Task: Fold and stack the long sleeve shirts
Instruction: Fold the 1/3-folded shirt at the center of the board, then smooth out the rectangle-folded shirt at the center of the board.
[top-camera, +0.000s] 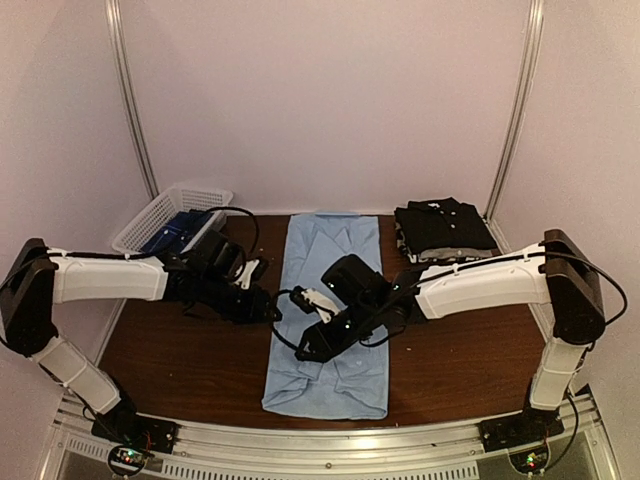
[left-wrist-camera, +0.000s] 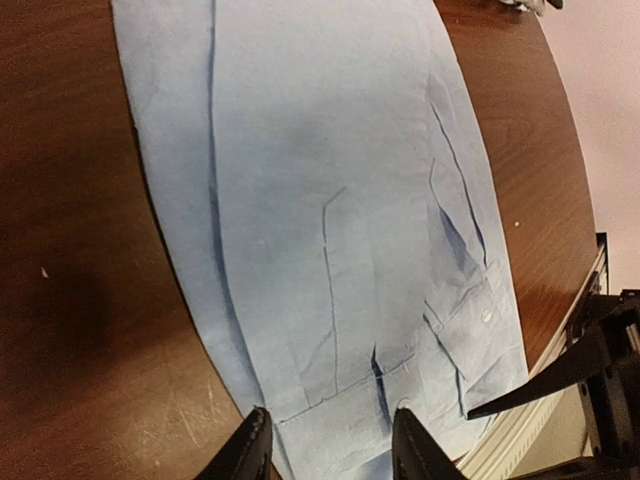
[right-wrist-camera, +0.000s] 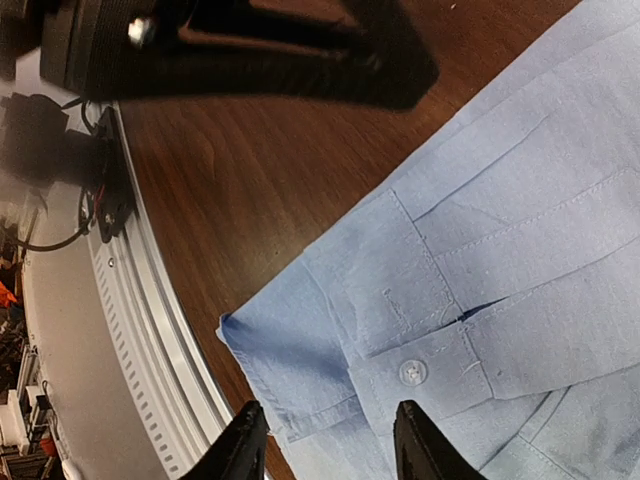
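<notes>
Task partly done. A folded stack, a black shirt on top and patterned cloth beneath, lies at 1 o'clock on the table. The blue shirt lies at centre, folded lengthwise into a long strip running 12 to 6 o'clock. By this view the cross folds and stacking remain. The cloth is a thin, matte weave with stitched seams, and a cuff with a pale button lies near the 6 o'clock end. The left gripper and right gripper hang over that end, both with jaws parted and holding nothing. The mesh basket at 10 o'clock holds dark cloth that cannot be identified.
</notes>
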